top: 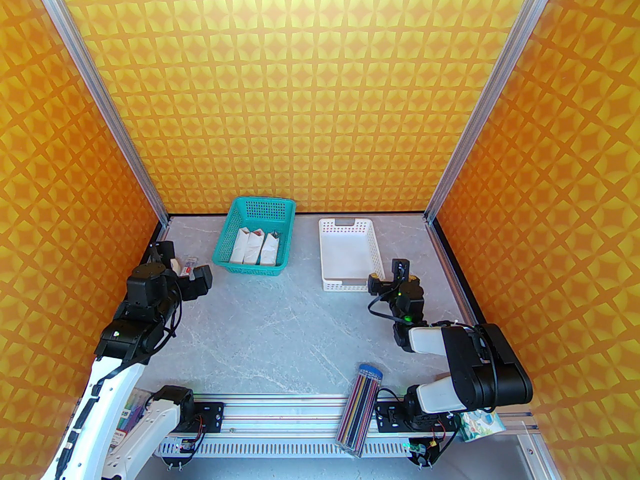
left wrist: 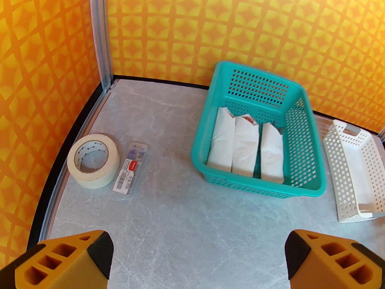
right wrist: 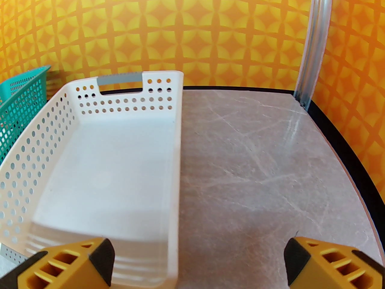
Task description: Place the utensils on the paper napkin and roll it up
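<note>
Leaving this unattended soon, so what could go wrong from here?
The white bundles in the teal basket could be grabbed by mistake. The pencil case lies across the rail by the right arm; a swing may knock it off. The tape sits near the open left gripper and could be bumped.

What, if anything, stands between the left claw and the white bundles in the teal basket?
Only the near wall of the teal basket; the table from the open left claw to it is bare. The tape roll and packet lie off to the left.
</note>
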Controlling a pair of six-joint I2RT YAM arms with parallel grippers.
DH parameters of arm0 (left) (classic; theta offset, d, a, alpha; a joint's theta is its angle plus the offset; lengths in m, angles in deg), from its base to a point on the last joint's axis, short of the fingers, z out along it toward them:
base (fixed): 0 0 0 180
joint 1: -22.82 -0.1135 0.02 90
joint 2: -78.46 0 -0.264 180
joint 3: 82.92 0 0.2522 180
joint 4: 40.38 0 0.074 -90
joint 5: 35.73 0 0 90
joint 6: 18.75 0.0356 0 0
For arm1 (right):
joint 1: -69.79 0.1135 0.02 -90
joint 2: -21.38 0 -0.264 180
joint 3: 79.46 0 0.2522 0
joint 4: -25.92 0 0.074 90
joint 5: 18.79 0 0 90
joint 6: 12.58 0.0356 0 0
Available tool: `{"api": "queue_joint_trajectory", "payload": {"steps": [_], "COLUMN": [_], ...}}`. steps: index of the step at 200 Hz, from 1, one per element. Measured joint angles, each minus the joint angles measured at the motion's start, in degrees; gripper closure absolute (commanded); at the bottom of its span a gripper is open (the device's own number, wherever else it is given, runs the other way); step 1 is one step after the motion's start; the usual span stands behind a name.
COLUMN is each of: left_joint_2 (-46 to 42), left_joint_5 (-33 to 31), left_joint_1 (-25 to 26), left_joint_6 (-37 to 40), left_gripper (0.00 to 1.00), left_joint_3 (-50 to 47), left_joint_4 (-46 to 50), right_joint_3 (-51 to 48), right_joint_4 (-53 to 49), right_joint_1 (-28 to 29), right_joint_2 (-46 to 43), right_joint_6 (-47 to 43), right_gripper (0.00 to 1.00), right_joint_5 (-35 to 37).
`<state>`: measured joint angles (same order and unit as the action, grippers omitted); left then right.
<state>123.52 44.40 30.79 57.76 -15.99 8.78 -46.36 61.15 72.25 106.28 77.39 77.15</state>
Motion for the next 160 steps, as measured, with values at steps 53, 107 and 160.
{"api": "queue_joint_trajectory", "payload": {"steps": [53, 107, 160], "left_joint_2": [-0.96, -1.77, 7.21], "left_joint_5": [-2.51, -4.87, -5.73], "left_joint_1": [-0.15, -1.53, -4.83], "left_joint_6": [0.55, 1.64, 5.22], "left_gripper": [0.01, 0.01, 0.01], "left_joint_3": [-9.09, -16.79, -23.45], "left_joint_4": [-7.17, -15.96, -27.91], "right_joint_3": [2.32, 2.32, 2.32], "right_joint_4": [-2.08, -2.93, -2.93], "right_joint_1": [-0.02, -0.02, -0.02], "right_joint_2": [0.24, 0.24, 0.24], "right_joint_6": [0.0, 0.0, 0.0], "right_gripper": [0.01, 0.01, 0.01], "right_joint_5": [-1.07, -1.46, -1.46]}}
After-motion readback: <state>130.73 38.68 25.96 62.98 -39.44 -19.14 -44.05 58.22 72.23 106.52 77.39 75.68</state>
